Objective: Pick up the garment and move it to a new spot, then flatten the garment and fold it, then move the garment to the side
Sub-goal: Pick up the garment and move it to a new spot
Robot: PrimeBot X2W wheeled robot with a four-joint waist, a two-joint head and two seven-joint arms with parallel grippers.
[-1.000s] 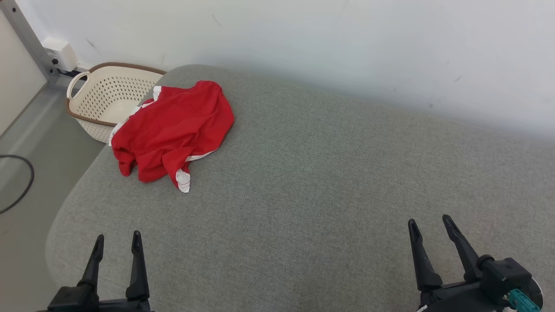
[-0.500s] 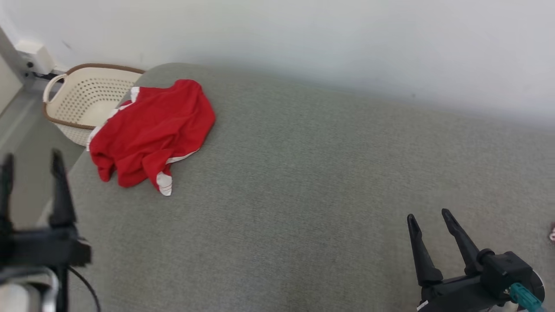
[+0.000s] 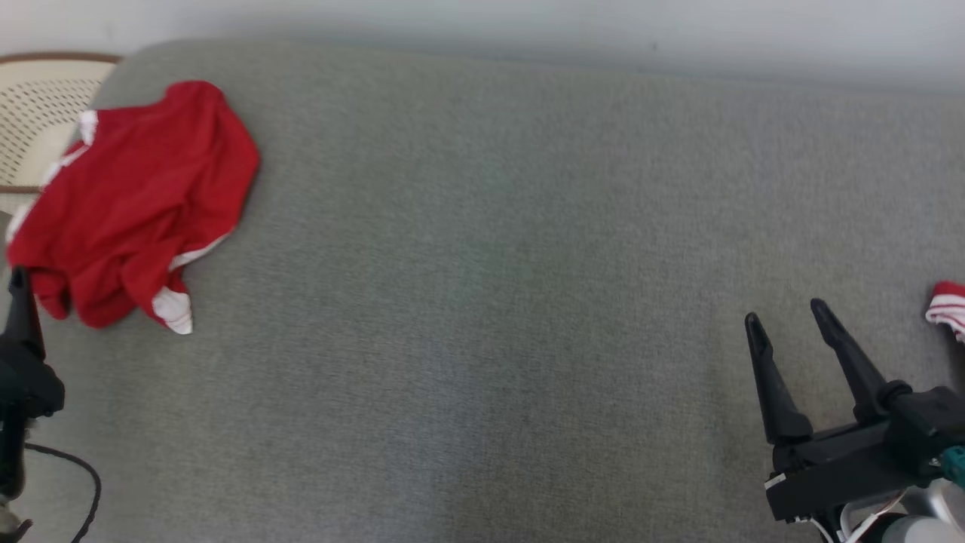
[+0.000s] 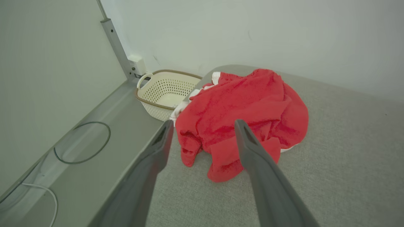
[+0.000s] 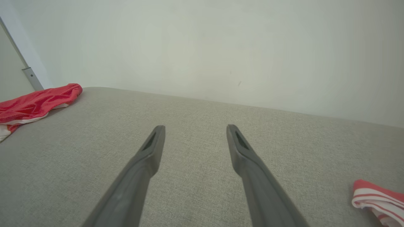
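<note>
Head camera swung right since earlier frame, so whole scene slid left. Left claw (image 4: 204,123) moved sideways at about the same height, now at garment's edge away from basket, fingers apart, nothing held, contact unclear. Red garment (image 3: 136,196) with white trim lies crumpled on desk (image 3: 490,264) corner just beside basket (image 3: 38,113). Right claw (image 3: 785,311) well apart from basket, over bare desk, fingers spread, empty. Striped red-white cloth (image 3: 948,309) farther still from basket.

Garment: I saw the red garment (image 4: 249,104) crumpled on the grey cushion (image 4: 347,164).
Left gripper: my left gripper (image 4: 204,123) gaped empty near the garment.
Basket: cream basket (image 4: 164,91) sat behind the garment.
</note>
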